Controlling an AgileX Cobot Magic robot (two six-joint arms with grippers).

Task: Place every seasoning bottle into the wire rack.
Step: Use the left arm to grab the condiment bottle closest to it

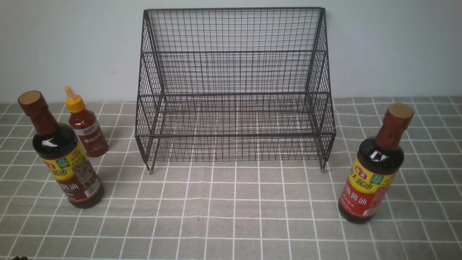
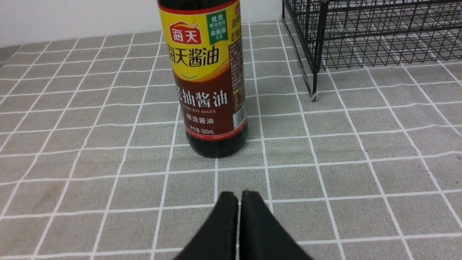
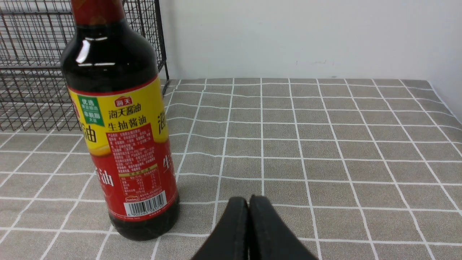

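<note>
The wire rack point(image 1: 234, 90) stands empty at the back middle, against the wall. Left of it stand a tall dark soy-sauce bottle point(image 1: 63, 151) and, behind that, a smaller red sauce bottle point(image 1: 86, 126) with a yellow nozzle cap. A second tall soy-sauce bottle point(image 1: 375, 166) stands at the rack's right. Only a bit of my left gripper's tip shows in the front view, at the bottom left edge. My left gripper point(image 2: 238, 195) is shut and empty, a short way in front of the left soy-sauce bottle point(image 2: 207, 79). My right gripper point(image 3: 248, 199) is shut and empty, beside the right soy-sauce bottle point(image 3: 122, 126).
A grey checked cloth point(image 1: 231, 209) covers the table. A pale wall point(image 1: 72, 43) rises right behind the rack. The rack's corner foot point(image 2: 314, 95) stands close to the left bottle. The table's right edge point(image 3: 445, 101) lies beyond the right bottle.
</note>
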